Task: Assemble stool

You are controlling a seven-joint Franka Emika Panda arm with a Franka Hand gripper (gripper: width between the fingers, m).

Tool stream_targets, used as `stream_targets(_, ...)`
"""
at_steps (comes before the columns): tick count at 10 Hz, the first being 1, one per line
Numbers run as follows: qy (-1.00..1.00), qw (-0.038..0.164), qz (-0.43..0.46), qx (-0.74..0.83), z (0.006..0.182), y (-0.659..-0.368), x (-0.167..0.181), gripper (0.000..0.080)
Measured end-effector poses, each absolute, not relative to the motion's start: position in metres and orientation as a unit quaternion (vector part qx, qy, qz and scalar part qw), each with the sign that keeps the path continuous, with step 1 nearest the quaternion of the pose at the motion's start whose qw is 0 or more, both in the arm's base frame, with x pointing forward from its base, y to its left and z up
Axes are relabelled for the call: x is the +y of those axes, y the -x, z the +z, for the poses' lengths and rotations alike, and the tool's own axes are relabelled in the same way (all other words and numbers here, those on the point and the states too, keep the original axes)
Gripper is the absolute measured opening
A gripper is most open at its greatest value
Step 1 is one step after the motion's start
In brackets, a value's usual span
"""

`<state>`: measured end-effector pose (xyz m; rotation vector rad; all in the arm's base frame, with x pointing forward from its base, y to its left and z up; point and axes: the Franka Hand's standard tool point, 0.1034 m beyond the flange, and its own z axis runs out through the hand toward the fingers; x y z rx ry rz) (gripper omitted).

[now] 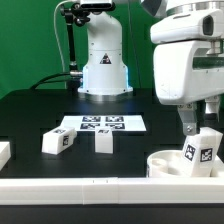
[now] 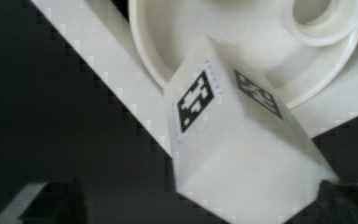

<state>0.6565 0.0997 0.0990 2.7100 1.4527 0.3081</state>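
The round white seat (image 1: 170,163) lies at the exterior view's lower right, against the front rail. One tagged leg (image 1: 204,150) stands upright on it. My gripper (image 1: 200,126) hangs just above that leg, open, its fingers to either side of the leg's top. In the wrist view the leg (image 2: 243,150) fills the middle, between the dark fingertips (image 2: 51,202), with a gap on the left side only. The seat (image 2: 274,45) lies beyond it. Two more legs (image 1: 58,141) (image 1: 103,141) lie loose on the black table in the middle.
The marker board (image 1: 100,124) lies flat behind the loose legs. A long white border rail (image 1: 80,190) runs along the front edge, seen also in the wrist view as a rail (image 2: 91,60). The arm's base (image 1: 103,60) stands at the back. A white piece (image 1: 4,152) sits at the left edge.
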Motion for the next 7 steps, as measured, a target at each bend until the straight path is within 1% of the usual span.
stream_targets(2, -0.855, 0.034, 0.095, 0.509, 0.0974, -0.6564, 0.0969, 0.0649)
stream_targets(3, -0.83, 0.044, 0.091, 0.548, 0.0971, -0.6566, 0.0949, 0.0649)
stream_targets(5, -0.764, 0.07, 0.083, 0.636, 0.0968, -0.6566, 0.0995, 0.0649)
stream_targets(7, -0.716, 0.084, 0.071, 0.689, 0.0975, -0.6564, 0.0974, 0.0649)
